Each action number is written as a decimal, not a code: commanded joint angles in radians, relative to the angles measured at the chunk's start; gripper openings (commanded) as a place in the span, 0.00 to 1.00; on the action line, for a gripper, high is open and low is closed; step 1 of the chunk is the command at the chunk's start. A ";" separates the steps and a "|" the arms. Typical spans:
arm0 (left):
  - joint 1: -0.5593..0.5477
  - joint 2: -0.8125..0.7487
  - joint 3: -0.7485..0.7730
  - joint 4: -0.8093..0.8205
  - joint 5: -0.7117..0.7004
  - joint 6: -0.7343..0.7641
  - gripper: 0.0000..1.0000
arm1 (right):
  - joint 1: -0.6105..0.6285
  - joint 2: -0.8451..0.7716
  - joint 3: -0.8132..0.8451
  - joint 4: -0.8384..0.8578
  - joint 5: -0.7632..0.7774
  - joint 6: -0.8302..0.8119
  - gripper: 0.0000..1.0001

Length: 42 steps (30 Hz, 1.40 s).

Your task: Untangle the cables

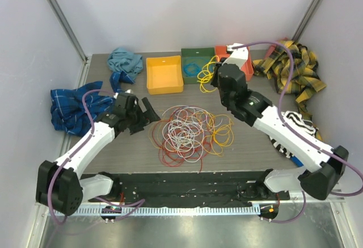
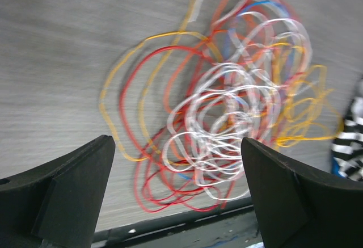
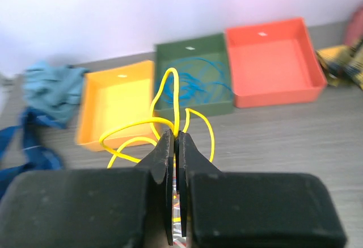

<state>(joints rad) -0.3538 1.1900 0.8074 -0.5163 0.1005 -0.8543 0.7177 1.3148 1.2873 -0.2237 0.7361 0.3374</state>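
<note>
Right jaws pinch a looping yellow cable [image 3: 177, 97]; left jaws gape over tangled cables [image 1: 190, 130]

I get a bright, even, sharp overhead view; the left wrist view smears the cables [image 2: 227, 109] with blur, and the right wrist background is soft.

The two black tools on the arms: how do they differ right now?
The left tool is spread wide open and empty; the right tool is pinched shut on a yellow cable. The left tool faces the tangled pile of cables; the right tool sits with its cable near the green bin. Both are black with two fingers.
</note>
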 commanded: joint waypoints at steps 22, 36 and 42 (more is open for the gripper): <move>-0.502 0.005 -0.122 1.163 -0.151 0.026 0.99 | 0.042 -0.200 -0.023 -0.108 -0.377 0.258 0.01; -0.511 0.063 -0.086 1.196 -0.196 0.090 0.71 | 0.042 -0.213 -0.046 -0.098 -0.403 0.258 0.01; -0.513 0.069 -0.108 1.230 -0.171 0.089 0.54 | 0.040 -0.227 -0.046 -0.097 -0.403 0.259 0.01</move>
<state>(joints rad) -0.8639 1.2613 0.6838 0.6201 -0.0700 -0.7940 0.7536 1.1305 1.2339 -0.3676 0.3408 0.5831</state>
